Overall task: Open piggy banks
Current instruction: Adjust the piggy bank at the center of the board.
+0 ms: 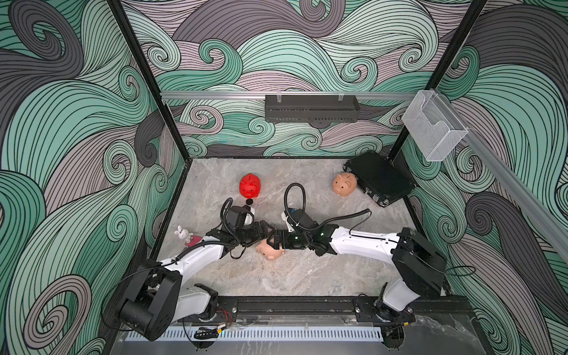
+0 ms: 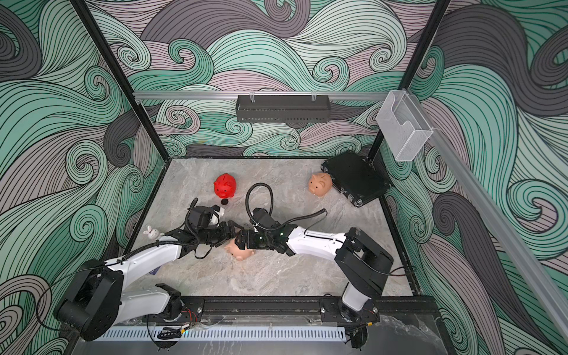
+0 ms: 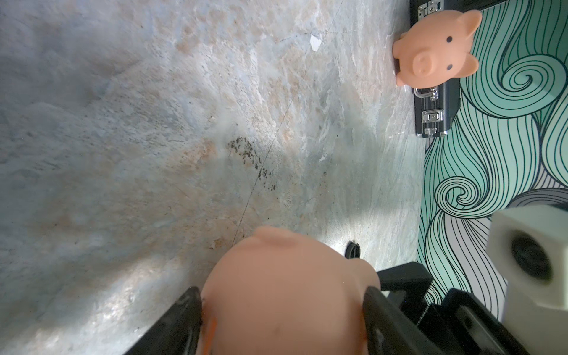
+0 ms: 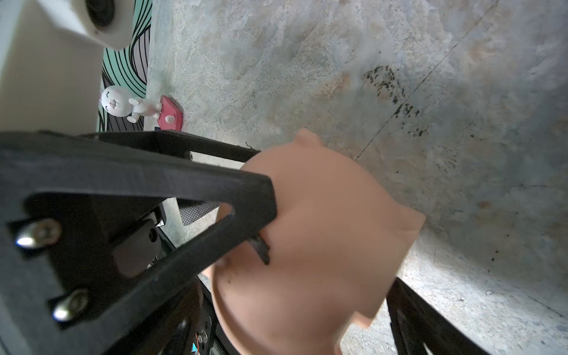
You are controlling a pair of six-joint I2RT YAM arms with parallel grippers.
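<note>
A peach-pink piggy bank (image 1: 270, 251) (image 2: 241, 250) hangs just above the table's middle, between both grippers. My left gripper (image 1: 266, 234) (image 3: 282, 304) is shut on its body (image 3: 285, 270), a finger pressing each flank. My right gripper (image 1: 278, 240) (image 4: 301, 304) faces it from the opposite side; its jaws straddle this pig (image 4: 322, 215), and the one finger (image 4: 402, 304) that shows stands off the plastic. A red piggy bank (image 1: 250, 186) (image 2: 225, 186) stands at the back left. Another peach-pink one (image 1: 345, 183) (image 3: 436, 49) stands at the back right.
A small black plug (image 1: 249, 202) lies in front of the red pig. A flat black case (image 1: 379, 178) sits in the back right corner, touching the far pig. A white bunny toy (image 1: 183, 235) (image 4: 123, 104) stands at the left edge.
</note>
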